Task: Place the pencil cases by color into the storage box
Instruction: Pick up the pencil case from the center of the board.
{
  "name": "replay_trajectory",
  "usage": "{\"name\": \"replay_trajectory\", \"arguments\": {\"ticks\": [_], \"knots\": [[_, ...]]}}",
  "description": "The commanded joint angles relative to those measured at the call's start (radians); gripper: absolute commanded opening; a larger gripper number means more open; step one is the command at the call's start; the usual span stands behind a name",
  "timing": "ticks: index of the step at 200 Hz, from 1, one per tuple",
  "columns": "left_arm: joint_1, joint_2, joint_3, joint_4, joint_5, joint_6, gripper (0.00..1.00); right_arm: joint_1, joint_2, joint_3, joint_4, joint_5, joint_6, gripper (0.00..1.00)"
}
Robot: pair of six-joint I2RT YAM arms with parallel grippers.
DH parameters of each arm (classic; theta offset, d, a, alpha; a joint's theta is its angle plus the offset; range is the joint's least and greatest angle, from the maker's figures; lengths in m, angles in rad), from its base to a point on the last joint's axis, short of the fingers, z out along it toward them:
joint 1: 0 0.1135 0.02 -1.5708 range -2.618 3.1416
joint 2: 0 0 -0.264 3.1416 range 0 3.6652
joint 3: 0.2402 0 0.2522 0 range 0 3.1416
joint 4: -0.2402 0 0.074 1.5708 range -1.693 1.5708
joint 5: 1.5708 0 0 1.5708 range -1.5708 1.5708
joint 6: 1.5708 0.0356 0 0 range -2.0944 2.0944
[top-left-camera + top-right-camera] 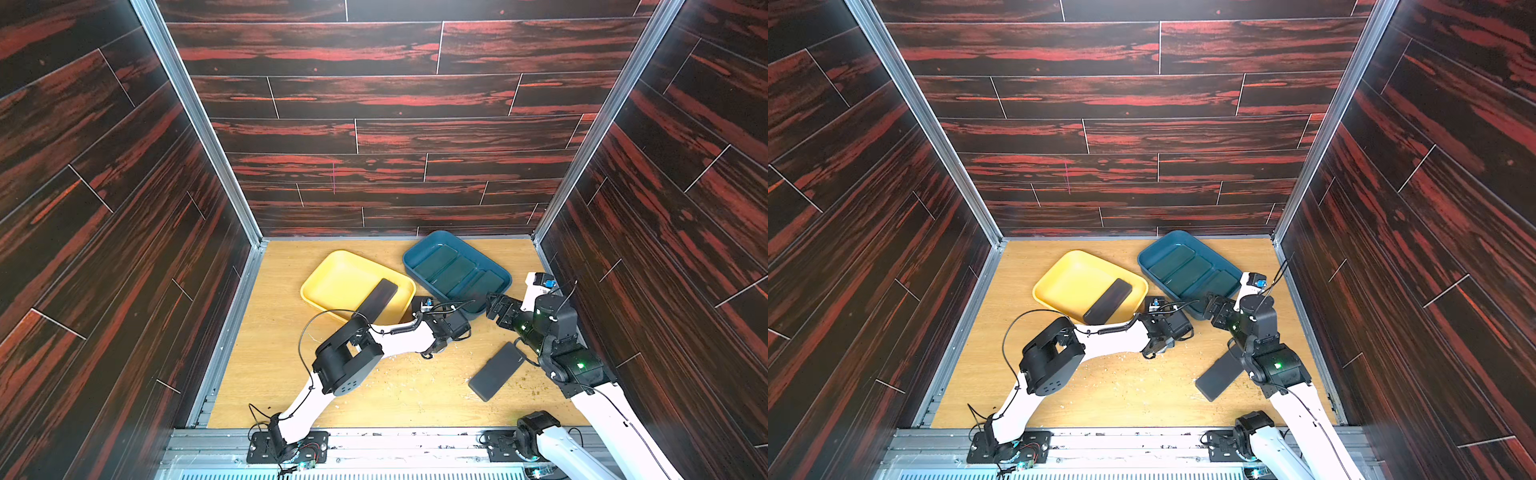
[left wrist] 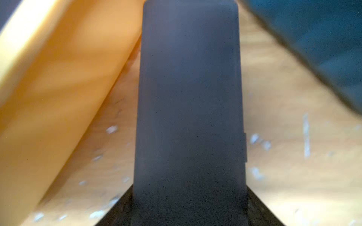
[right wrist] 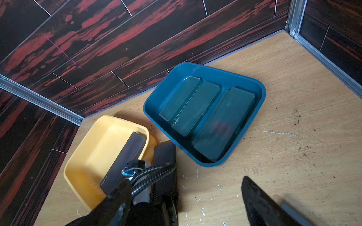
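I'm clamping my left tool on a black pencil case at the middle of the counter, pointing it between yellow tray and blue tray. It's probably heading for yellow, since green cases are filling blue by the far right corner. Right tool is hanging apart, empty, near a loose black case.

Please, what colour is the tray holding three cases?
Teal blue tray; best in the right wrist view.

The left arm stretches forward from its base, elbow raised and forearm low, and the left gripper is clamped on a black pencil case. The right arm sits folded close, its right gripper pointing toward the other arm, jaws apart and empty.
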Motion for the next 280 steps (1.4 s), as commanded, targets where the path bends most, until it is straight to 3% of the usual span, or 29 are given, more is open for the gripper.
{"name": "replay_trajectory", "arguments": {"ticks": [1,122,215,247,280], "knots": [[-0.01,-0.093,-0.053,-0.051,0.01,0.023,0.56,-0.003,-0.007,0.034,0.008,0.001,-0.007,0.88],[-0.1,-0.297,-0.177,0.029,0.092,0.107,0.56,-0.003,-0.014,0.061,-0.013,0.042,-0.019,0.88],[-0.102,-0.494,-0.185,-0.056,0.027,0.197,0.56,-0.003,-0.048,0.101,-0.03,0.07,-0.019,0.88],[-0.049,-0.585,-0.226,-0.052,0.033,0.227,0.56,-0.003,-0.033,0.1,-0.014,0.05,-0.019,0.88],[0.076,-0.684,-0.288,-0.028,0.084,0.256,0.56,0.0,-0.005,0.093,0.019,0.012,-0.009,0.88]]}}
